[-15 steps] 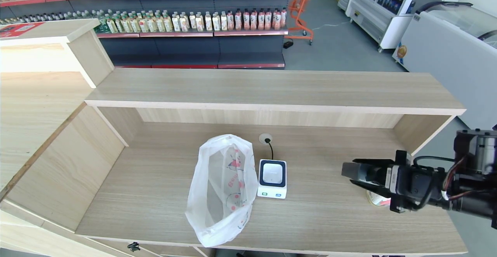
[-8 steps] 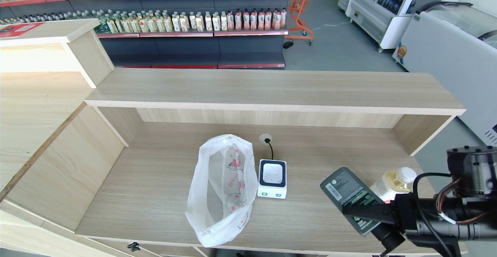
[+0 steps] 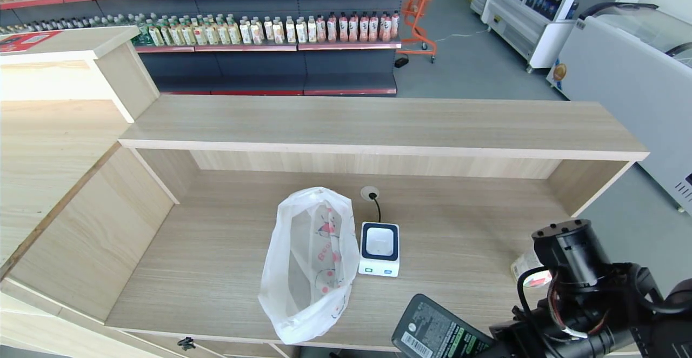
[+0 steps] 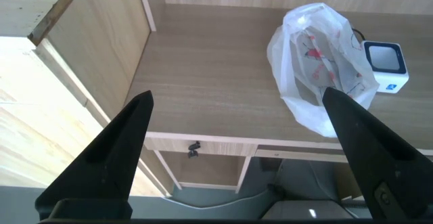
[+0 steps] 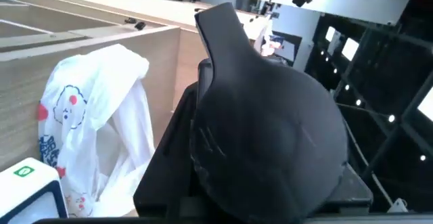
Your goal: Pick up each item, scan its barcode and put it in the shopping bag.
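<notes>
Black flat packet with white barcode label [image 3: 435, 332] pinched at one end by right gripper [image 3: 494, 339], near right, over light wooden counter [image 3: 216, 260] edge. Judged light, semi-stiff, slick; best gripped by edge, label left uncovered. Left gripper [image 4: 233, 149] fingers spread, nothing held.

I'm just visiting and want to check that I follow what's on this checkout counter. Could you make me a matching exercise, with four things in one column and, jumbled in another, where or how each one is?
Things:
1. plastic bag
2. scanner
3. dark packet
4. bottle

Places and states:
A. gripped in the right pincer, at the near edge of the counter
B. at the counter's right end, partly hidden by the right arm
C. white and thin, lying on the counter
D. small white box with a black cable behind it

Pairs: 1-C, 2-D, 3-A, 4-B.
</notes>
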Available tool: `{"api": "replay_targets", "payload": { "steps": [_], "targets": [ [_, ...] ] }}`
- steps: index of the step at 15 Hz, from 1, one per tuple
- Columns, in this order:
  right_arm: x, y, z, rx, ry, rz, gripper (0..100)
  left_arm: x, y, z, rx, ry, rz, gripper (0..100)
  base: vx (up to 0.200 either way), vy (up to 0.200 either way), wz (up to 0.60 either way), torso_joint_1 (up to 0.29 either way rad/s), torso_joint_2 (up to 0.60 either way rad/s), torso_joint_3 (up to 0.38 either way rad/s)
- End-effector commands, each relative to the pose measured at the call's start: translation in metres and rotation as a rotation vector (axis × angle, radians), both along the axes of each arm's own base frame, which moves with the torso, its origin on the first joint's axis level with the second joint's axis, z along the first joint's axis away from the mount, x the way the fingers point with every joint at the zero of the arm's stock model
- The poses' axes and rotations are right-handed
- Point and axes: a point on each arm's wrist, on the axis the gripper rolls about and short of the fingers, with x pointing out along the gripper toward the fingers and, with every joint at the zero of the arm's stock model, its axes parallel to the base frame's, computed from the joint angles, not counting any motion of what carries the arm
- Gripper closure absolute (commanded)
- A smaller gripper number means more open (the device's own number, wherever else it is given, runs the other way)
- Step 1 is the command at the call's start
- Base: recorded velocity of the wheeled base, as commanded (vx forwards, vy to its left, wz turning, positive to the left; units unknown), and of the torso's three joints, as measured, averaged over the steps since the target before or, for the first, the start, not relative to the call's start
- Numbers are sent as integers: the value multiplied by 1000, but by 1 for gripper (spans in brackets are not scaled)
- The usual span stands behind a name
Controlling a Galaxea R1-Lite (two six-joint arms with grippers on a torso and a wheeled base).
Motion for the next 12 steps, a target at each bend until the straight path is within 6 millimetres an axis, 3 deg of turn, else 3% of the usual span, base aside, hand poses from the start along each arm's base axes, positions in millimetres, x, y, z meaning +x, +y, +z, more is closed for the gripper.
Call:
{"api": "replay_targets", "payload": {
  "steps": [1, 4, 9, 12],
  "targets": [
    [10, 4, -16, -17, 21, 21, 100, 0, 0, 0, 0, 0, 0, 0, 0, 0, 0, 0, 0, 0],
    [20, 10, -18, 42, 51, 79, 100, 0, 0, 0, 0, 0, 0, 0, 0, 0, 0, 0, 0, 0],
    [21, 11, -16, 66, 45, 99, 100, 0, 0, 0, 0, 0, -2, 0, 0, 0, 0, 0, 0, 0],
    [36, 19, -1, 130, -38, 134, 100, 0, 0, 0, 0, 0, 0, 0, 0, 0, 0, 0, 0, 0]
  ]
}}
